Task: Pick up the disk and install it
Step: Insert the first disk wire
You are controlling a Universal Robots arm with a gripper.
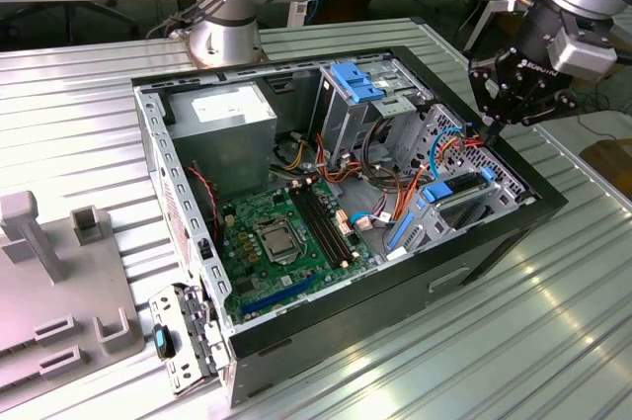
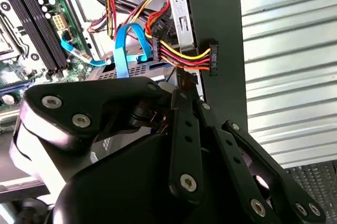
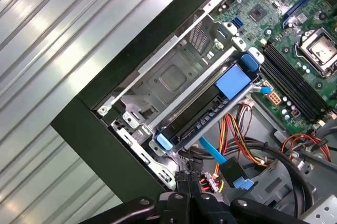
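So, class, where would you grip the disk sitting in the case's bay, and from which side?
Probably mid-length on the disk, along its exposed long edge between the blue ends, coming in through the open side of the case. The metal bay closes off one side and cables crowd the other.

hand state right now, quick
Hand: closed, nothing seen held; the disk sits in the case.
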